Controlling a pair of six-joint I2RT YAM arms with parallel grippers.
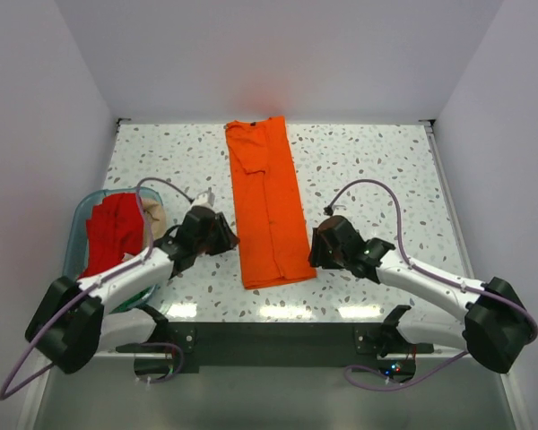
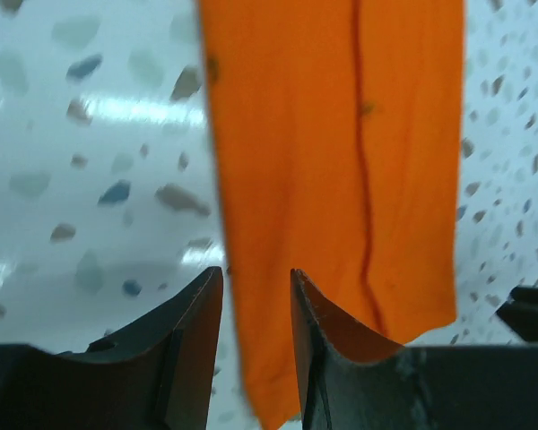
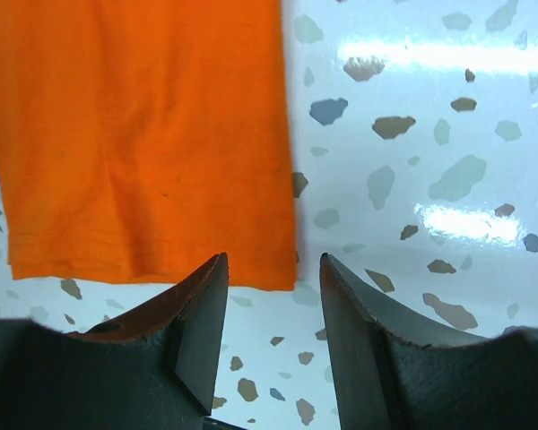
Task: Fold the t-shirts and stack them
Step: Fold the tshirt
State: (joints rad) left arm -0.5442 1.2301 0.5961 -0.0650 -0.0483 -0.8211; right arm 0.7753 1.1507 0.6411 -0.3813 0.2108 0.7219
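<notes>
While both arms sit low at the near end, I've got my left gripper (image 2: pixel 255 273) right at the orange shirt (image 2: pixel 323 179), its left edge running down into the gap between the fingers. Those jaws stand partly apart, and I'd say nothing is pinched between them. My right gripper (image 3: pixel 271 260) mirrors it just off the hem's right corner, jaws apart too, bare table (image 3: pixel 412 179) showing between them. That pairing makes sense to me: one hand per near corner, so the hem can lift evenly and fold away from me.

Out past my left arm's elbow side, the tub (image 1: pixel 79 224) holds the red shirt (image 1: pixel 112 233) with a beige one (image 1: pixel 157 215) tucked against it, waiting their turn.

Beyond both sets of fingertips, the orange shirt runs straight away from me as a long narrow strip, sides already folded in, a seam line down its length. Its far end lies near the back wall. I judge the lengthwise fold comes next, and a lopsided pinch could skew it.
</notes>
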